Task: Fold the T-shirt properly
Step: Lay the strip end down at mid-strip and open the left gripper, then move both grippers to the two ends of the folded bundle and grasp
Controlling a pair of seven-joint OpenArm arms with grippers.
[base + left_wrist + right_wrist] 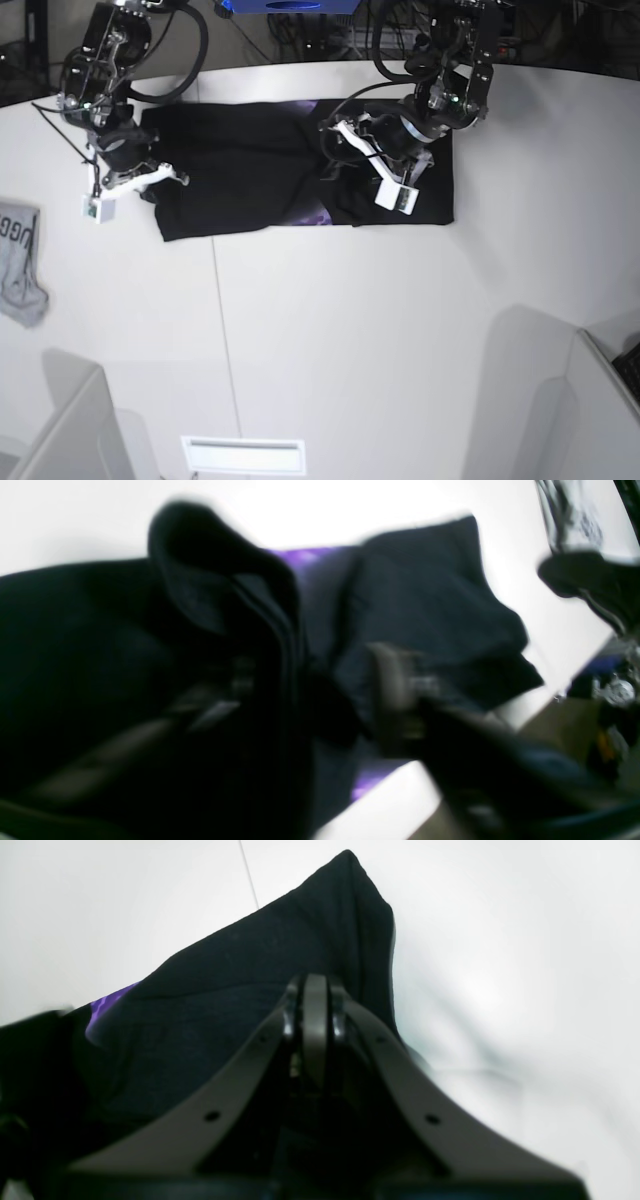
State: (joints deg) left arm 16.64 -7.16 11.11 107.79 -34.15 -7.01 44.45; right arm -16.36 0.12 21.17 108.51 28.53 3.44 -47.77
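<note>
The black T-shirt (pixel 240 165) lies spread across the far part of the white table (pixel 330 330), with some purple print (pixel 315 215) showing. My right gripper (pixel 315 990) is shut, with its tips together in the air well above the shirt's left edge (pixel 240 990); in the base view it (pixel 162 178) is at the shirt's left end. My left gripper (pixel 335 145) is over the shirt's middle right. In the blurred left wrist view its fingers (pixel 395 690) stand apart, with a raised fold of black cloth (pixel 220 585) between them.
A small grey cloth with lettering (pixel 22 262) hangs at the table's left edge. The table's far left edge drops to the floor, where there is clutter. A seam line (pixel 222 330) runs down the table.
</note>
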